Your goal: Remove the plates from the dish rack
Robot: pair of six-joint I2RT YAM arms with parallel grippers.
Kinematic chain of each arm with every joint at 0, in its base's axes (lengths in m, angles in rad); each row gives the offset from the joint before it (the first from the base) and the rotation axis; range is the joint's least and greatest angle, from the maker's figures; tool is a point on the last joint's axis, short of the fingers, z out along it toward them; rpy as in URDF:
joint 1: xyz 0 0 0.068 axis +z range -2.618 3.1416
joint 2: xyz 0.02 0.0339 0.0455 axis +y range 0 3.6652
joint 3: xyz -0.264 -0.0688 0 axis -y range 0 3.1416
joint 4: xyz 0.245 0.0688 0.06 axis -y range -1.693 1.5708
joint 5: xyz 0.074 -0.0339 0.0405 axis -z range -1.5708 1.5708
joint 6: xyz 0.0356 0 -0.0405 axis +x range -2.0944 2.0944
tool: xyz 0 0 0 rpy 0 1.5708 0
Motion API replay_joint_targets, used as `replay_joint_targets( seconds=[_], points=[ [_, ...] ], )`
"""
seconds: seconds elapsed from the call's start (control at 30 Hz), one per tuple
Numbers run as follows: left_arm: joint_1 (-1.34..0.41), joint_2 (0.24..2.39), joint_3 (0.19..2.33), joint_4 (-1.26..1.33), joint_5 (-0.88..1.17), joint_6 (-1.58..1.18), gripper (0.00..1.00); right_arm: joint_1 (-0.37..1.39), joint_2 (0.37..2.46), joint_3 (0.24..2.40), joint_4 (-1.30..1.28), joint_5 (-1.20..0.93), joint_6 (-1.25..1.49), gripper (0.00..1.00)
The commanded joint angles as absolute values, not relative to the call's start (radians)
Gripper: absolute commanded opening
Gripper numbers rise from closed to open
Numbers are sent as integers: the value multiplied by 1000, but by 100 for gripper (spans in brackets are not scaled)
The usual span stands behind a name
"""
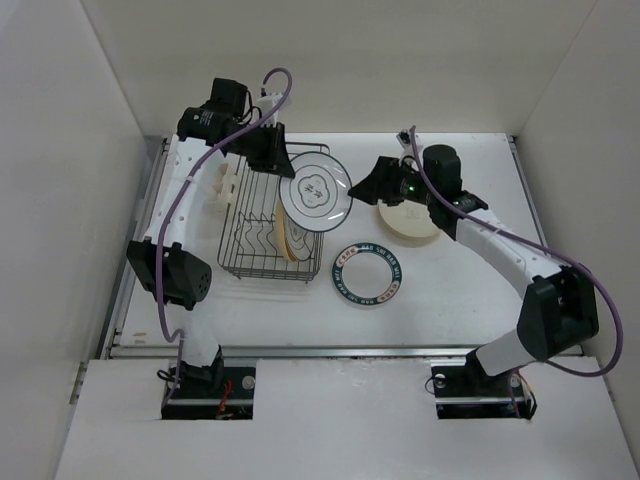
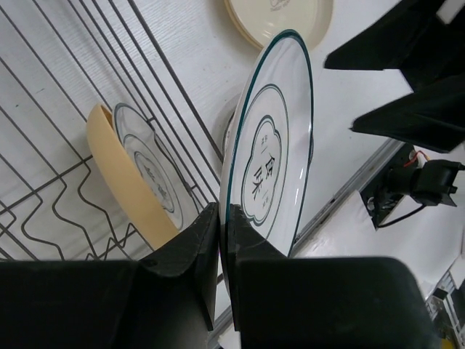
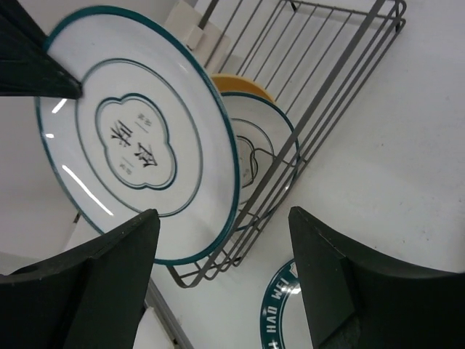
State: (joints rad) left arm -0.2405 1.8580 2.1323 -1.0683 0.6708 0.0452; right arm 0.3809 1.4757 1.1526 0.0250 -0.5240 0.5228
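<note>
My left gripper (image 1: pixel 272 158) is shut on the rim of a white plate with dark rings (image 1: pixel 316 195) and holds it tilted above the right side of the black wire dish rack (image 1: pixel 255 268). The plate also shows in the left wrist view (image 2: pixel 269 160) and the right wrist view (image 3: pixel 138 131). Two plates still stand in the rack: a yellow-tan one (image 2: pixel 123 171) and a ringed white one (image 3: pixel 265 156). A teal-rimmed plate (image 1: pixel 368 274) and a cream plate (image 1: pixel 408 222) lie on the table. My right gripper (image 1: pixel 372 187) is open, just right of the held plate.
A small cream-coloured piece (image 1: pixel 226 187) hangs on the rack's left side. White walls enclose the table on the left, back and right. The table's near edge has a metal rail (image 1: pixel 330 348).
</note>
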Motion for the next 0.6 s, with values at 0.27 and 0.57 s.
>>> replay_joint_targets(
  seconds=[0.27, 0.57],
  points=[
    [-272, 1848, 2171, -1098, 831, 72, 0, 380, 1585, 1152, 262, -733, 597, 50],
    [-291, 1848, 2160, -1138, 662, 116, 0, 380, 1488, 1046, 285, -723, 626, 0]
  ],
)
